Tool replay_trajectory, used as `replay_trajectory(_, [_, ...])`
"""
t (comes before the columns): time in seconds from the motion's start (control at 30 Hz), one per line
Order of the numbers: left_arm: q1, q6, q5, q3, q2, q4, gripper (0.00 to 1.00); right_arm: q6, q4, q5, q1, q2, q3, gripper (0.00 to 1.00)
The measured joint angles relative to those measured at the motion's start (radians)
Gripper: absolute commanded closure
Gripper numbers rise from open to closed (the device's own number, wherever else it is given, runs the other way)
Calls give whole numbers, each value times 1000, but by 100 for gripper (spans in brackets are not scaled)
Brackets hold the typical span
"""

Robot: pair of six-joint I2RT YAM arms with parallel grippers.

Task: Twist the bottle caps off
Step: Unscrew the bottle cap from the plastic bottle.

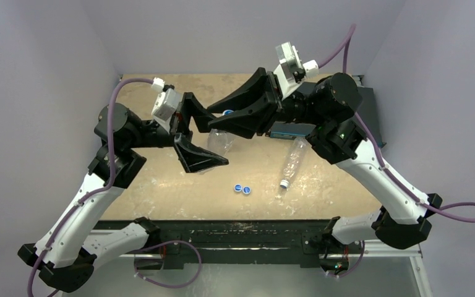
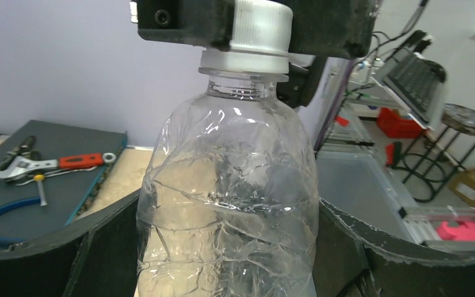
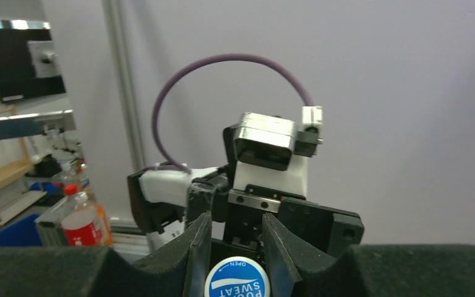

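Claw work, step in hand: the right claw [image 2: 258,25] should turn about the neck's own axis, with no sideways pull. It should lift only as the thread lets go. If the ribs slip, it should re-grip rather than squeeze harder.
Right claw state: nearly closed, pinching the cap from both sides with the black fingers [image 2: 179,25] pressed to the ribbing.
Cap: a round plastic screw cap with a blue top and white ribbed sides [image 3: 236,279]. It sits down on its white collar ring with no gap showing, so I judge it not yet off.
Bottle: a clear, crinkled, unlabelled plastic bottle [image 2: 229,204], roughly upright directly under the cap.
Left claw state: the left claw [image 2: 226,272] is mostly open, its two black jaws lying against either side of the bottle's body and holding it.
Left claw's job: it must resist the twist, or the thin wall will spin or buckle. A firm, steady hold low on the body looks best.
Risk: the soft wall may crumple under a tighter squeeze.
Table: on the tan tabletop [image 1: 161,192], well apart from both claws, lie two loose blue caps [image 1: 242,188]. To the right of them is a second clear bottle on its side [image 1: 292,162], its white cap [image 1: 282,184] on.
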Motion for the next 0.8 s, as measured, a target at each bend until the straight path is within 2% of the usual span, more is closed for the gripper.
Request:
replay_trajectory(0.2, [-6,-96,105,0,5,68,100,24,86,-169,-6,1,-8,100])
replay_trajectory(0.27, [-6,-106,122,0,5,73,100,23,88,-180,-6,2,-8,82])
replay_trajectory(0.3, [-6,-107,124,0,6,71,100,19,81,-173,-5,2,-7,59])
replay_trajectory(0.33, [-6,-104,123,0,6,68,100,15,72,-162,-5,2,-5,41])
replay_trajectory(0.37, [-6,-94,117,0,6,61,100,12,57,-132,-3,0,-3,29])
replay_trajectory(0.43, [-6,-54,99,0,4,43,100,6,19,-34,1,-6,-5,15])
replay_trajectory(0.53, [-6,47,22,7,-11,-27,100,3,-16,127,0,-27,-24,9])
replay_trajectory(0.63, [-6,154,-90,9,-29,-91,100,4,-59,304,13,-56,-36,9])
replay_trajectory(0.8, [-6,286,-272,9,-45,-153,100,4,-108,547,66,-94,-40,20])
